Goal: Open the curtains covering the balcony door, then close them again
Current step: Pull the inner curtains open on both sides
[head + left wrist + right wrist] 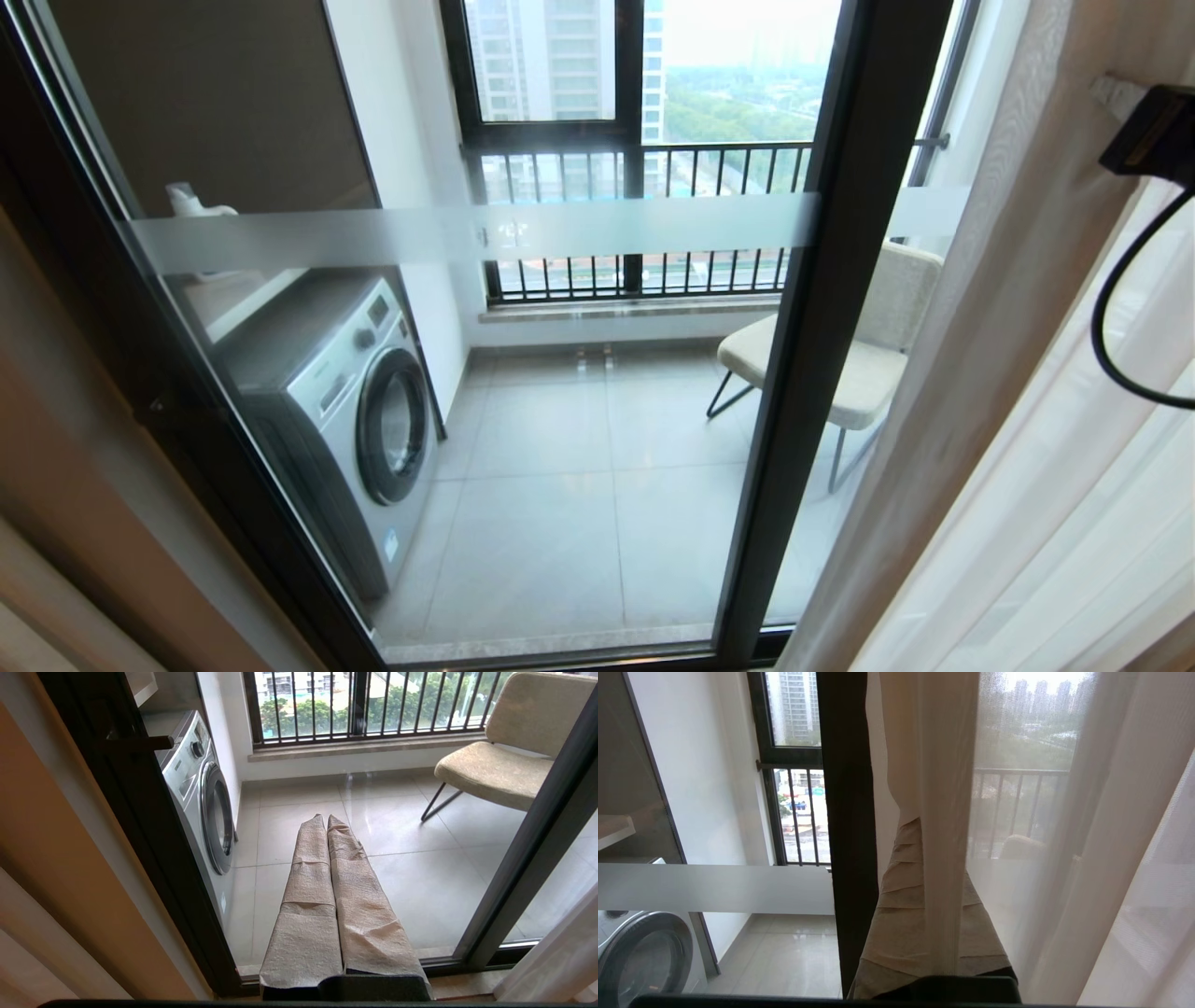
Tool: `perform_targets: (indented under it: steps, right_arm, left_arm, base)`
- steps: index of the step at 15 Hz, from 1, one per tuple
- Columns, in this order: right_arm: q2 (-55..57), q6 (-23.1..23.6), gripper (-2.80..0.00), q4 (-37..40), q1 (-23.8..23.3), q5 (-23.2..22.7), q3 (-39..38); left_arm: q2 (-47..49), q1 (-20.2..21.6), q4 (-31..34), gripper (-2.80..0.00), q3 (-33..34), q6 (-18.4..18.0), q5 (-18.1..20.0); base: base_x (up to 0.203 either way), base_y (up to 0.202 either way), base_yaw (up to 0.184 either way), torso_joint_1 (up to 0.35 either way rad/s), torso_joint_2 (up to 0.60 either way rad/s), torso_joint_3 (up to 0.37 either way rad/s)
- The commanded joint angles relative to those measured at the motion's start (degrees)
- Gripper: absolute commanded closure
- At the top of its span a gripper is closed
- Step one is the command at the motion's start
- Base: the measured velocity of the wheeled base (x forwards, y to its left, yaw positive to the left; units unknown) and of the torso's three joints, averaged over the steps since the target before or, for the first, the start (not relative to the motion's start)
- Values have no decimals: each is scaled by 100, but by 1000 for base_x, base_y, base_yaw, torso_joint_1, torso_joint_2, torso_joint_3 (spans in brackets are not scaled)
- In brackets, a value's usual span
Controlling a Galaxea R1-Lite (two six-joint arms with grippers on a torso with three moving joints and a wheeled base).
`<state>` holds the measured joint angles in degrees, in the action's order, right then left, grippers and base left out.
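Observation:
The balcony door [822, 327] is a tall glass panel in a black frame, with a frosted band [467, 233] across it, and its glass is uncovered. The curtains [1008, 373] hang bunched at the right, pale and pleated. My right arm's black wrist [1153, 131] is high at the right edge, against that fabric. In the right wrist view my right gripper [927, 830] is shut on the hemmed edge of the sheer white curtain [948, 788], which runs down between the taped fingers [896, 905]. My left gripper [325, 819] is shut and empty, low before the glass.
Behind the glass stand a washing machine [345, 411] at the left and a beige chair [868, 345] at the right, on grey floor tiles. A black-framed window with railing bars [635, 224] closes the balcony. A beige wall [56, 467] borders the door at the left.

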<state>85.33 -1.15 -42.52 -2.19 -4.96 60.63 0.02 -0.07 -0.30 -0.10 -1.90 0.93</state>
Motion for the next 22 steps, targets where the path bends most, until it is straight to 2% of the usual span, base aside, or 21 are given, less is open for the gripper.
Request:
perform_targets:
  steps: [1, 6, 11, 15, 22]
  right_arm:
    - [-79, -4, 0, -19, 0, -5, -91]
    - [-192, -34, 0, -19, -9, -5, -262]
    - [-201, -79, 0, -40, -145, -5, -416]
    - [-56, -289, 0, -265, -255, -5, -482]
    - [401, -376, 0, -692, -283, -5, -440]
  left_arm:
    - [-2, -1, -5, 0, 1, -4, 1]
    - [-2, -1, -3, 0, 1, -4, -5]
    - [-2, -1, -5, 0, 1, -4, -5]
    - [-2, -1, 2, 0, 1, -2, -5]
    - [-2, -1, -5, 0, 1, 5, -5]
  base:
    - [0, 0, 0, 0, 0, 0]
    - [0, -19, 0, 0, 1, 1]
    - [0, -184, 2, 0, 1, 3]
    - [0, -191, 2, 2, -1, 3]
    - [0, -191, 3, 2, 2, 3]
